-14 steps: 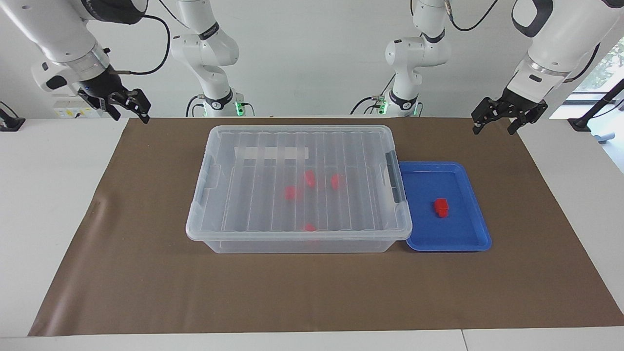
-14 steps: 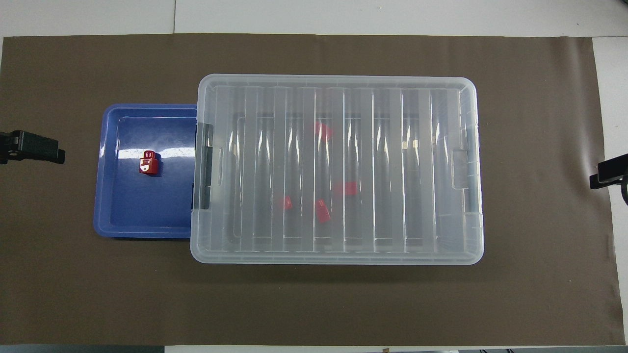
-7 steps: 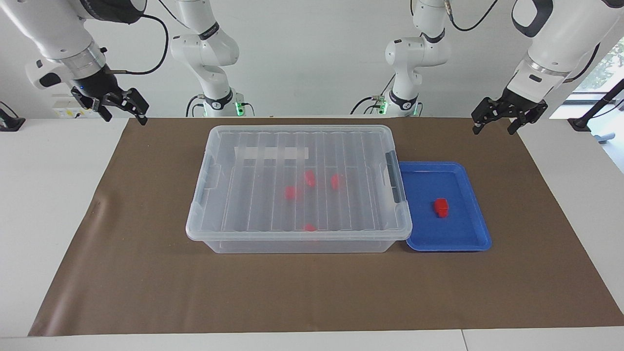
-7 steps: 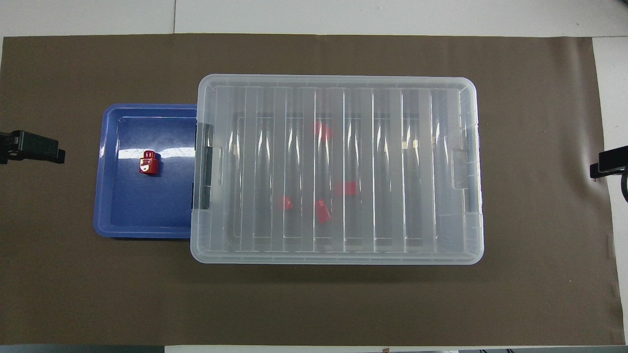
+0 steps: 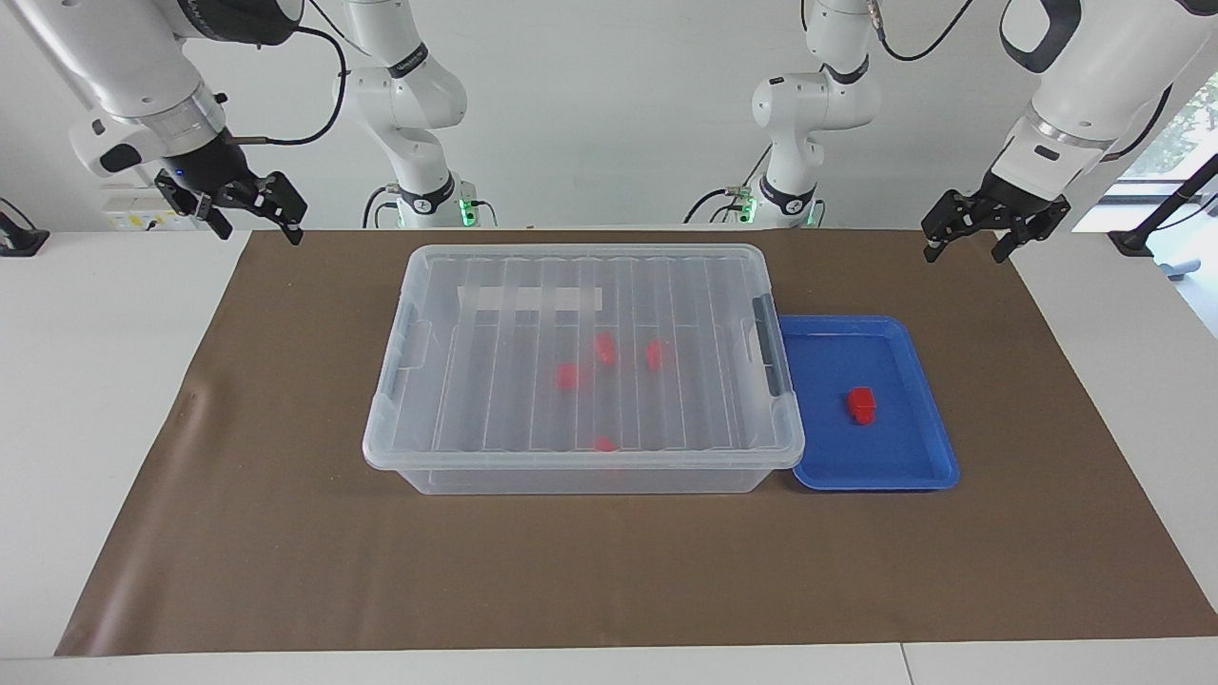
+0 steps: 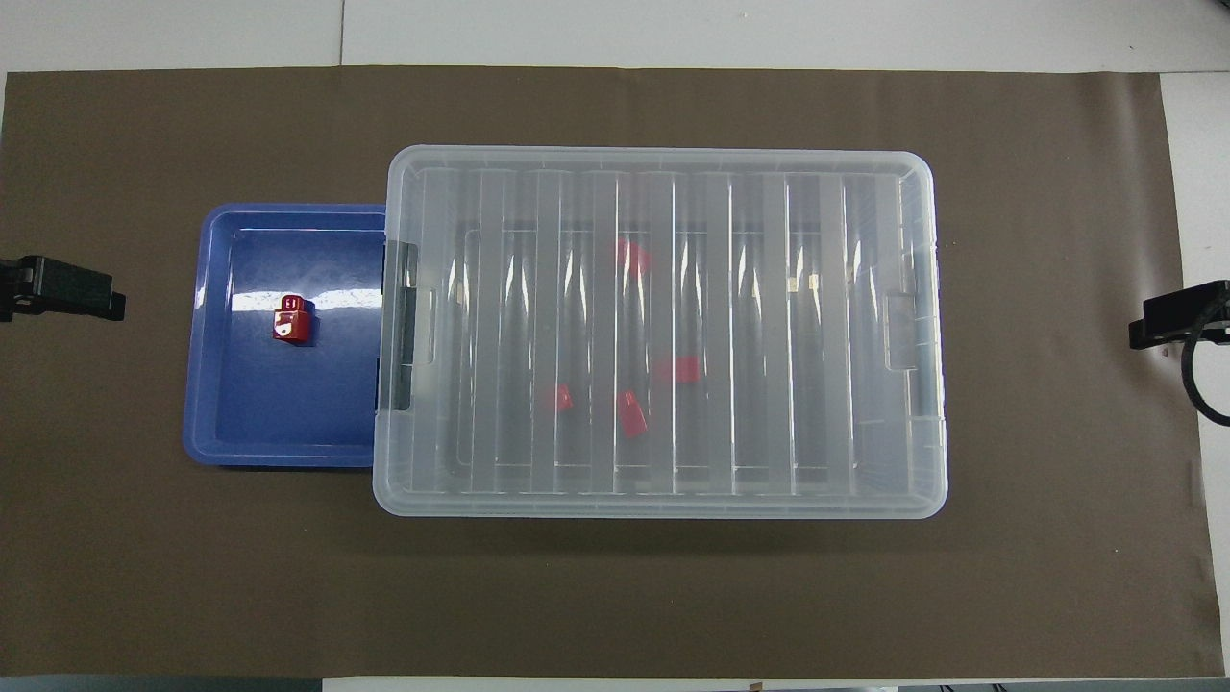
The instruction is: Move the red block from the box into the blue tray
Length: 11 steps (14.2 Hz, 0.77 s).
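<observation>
Red block (image 5: 862,403) lying loose in the blue tray (image 5: 921,447) beside the lidded box (image 5: 582,285) with look-alike blocks (image 5: 609,350) sealed inside, left gripper (image 5: 984,233) and right gripper (image 5: 249,208) raised at the table ends, open and empty, apparently because work is just starting.

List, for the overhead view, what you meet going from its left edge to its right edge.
Left tool → blue tray → red block in the tray → dark latch handle → box with four red blocks inside → right tool.
</observation>
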### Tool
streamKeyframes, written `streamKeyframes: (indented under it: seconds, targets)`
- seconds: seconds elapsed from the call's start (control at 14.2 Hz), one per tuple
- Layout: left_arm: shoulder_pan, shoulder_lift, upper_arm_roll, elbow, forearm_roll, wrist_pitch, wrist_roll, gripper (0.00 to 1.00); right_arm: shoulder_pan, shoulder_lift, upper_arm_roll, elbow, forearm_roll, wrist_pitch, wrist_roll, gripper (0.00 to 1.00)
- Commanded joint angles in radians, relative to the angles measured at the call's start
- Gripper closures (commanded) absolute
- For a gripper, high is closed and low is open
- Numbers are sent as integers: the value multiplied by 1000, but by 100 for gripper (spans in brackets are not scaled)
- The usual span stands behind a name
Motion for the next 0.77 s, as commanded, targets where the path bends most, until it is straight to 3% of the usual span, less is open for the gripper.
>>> streamKeyframes:
  seconds: [0.0,0.7]
  targets:
    - [0,-24,3,-25,1,5,5,0,-2,4,4,6,-15,7,-14,0]
    - [0,-24,5,-25,1,7,5,0,-2,4,10,6,-14,29,-13,0]
